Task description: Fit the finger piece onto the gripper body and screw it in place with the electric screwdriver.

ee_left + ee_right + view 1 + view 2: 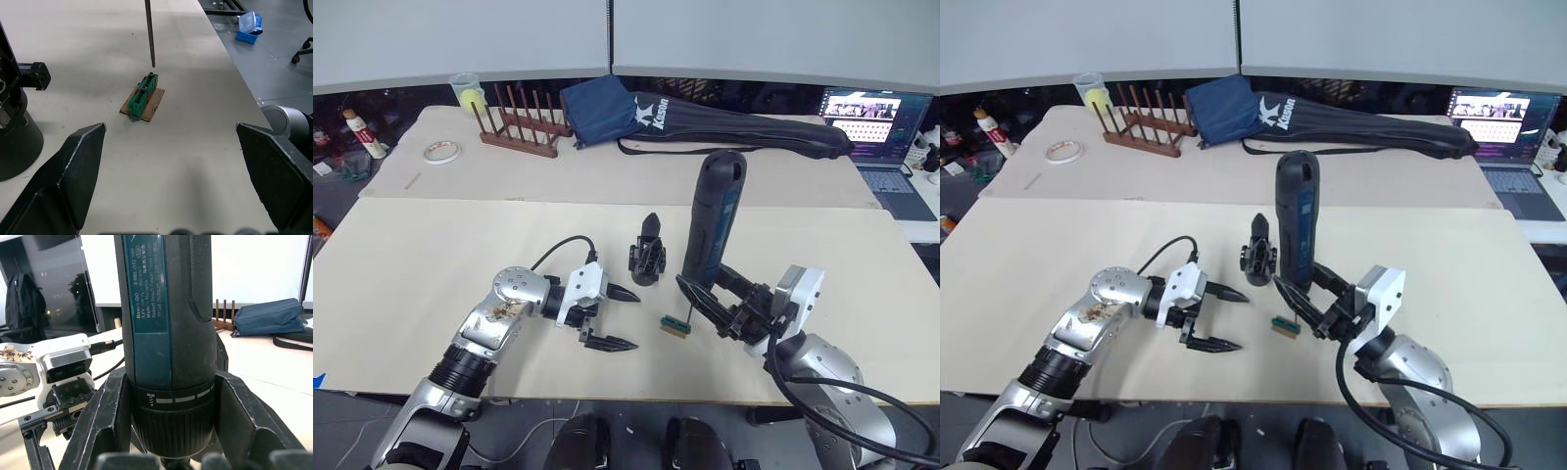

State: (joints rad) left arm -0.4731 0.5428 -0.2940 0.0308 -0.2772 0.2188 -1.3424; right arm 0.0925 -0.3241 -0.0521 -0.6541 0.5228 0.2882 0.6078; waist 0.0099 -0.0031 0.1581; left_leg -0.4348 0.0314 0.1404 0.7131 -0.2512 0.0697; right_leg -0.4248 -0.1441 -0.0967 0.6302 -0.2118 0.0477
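Gripping upright dark blue-black electric screwdriver (710, 217), right end effector (707, 299), left end effector (612, 318) spread empty

You get bright, even light from above on the pale beige counter (431, 264). Shadows are soft and small. The two black tool fingers (73, 171) close to the left wrist camera look fairly sharp.
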